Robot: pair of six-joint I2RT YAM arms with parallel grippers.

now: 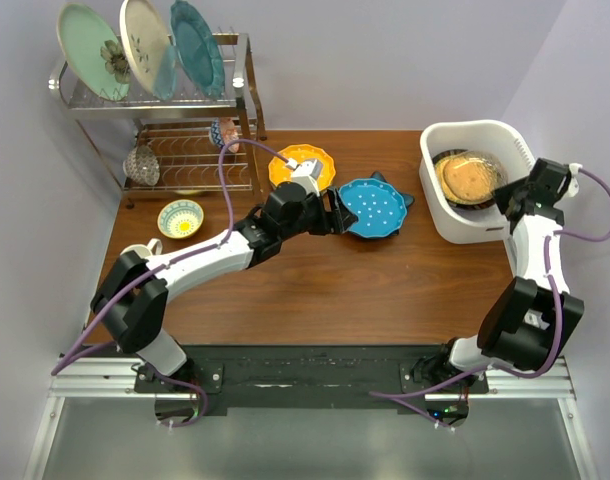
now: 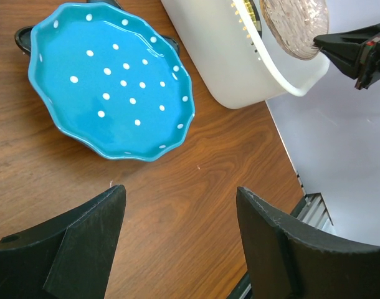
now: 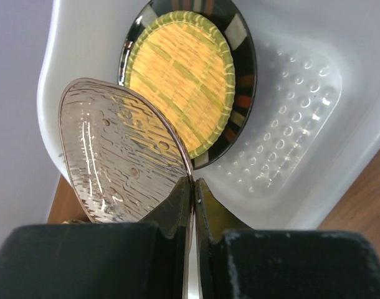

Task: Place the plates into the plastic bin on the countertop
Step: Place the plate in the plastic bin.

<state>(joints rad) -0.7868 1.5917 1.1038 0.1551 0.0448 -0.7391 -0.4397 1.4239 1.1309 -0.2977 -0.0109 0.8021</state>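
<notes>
My right gripper (image 3: 193,184) is shut on the rim of a clear, ribbed, lilac-tinged plate (image 3: 115,156), holding it tilted over the white plastic bin (image 3: 302,156). Inside the bin a yellow gridded plate (image 3: 177,75) lies on a dark plate with a patterned rim (image 3: 243,68). From above, the right gripper (image 1: 509,196) is at the right rim of the bin (image 1: 437,215). My left gripper (image 2: 180,199) stands open above bare wood, just short of the blue white-dotted plate (image 2: 112,81). A yellow scalloped plate (image 1: 302,165) lies behind my left gripper (image 1: 337,210).
A chrome wire rack (image 1: 240,95) at the back left holds three large upright plates (image 1: 145,45) and a small patterned bowl (image 1: 222,132). Another small bowl (image 1: 180,217) sits on the table's left side. The table's right edge (image 2: 289,162) runs close to the bin.
</notes>
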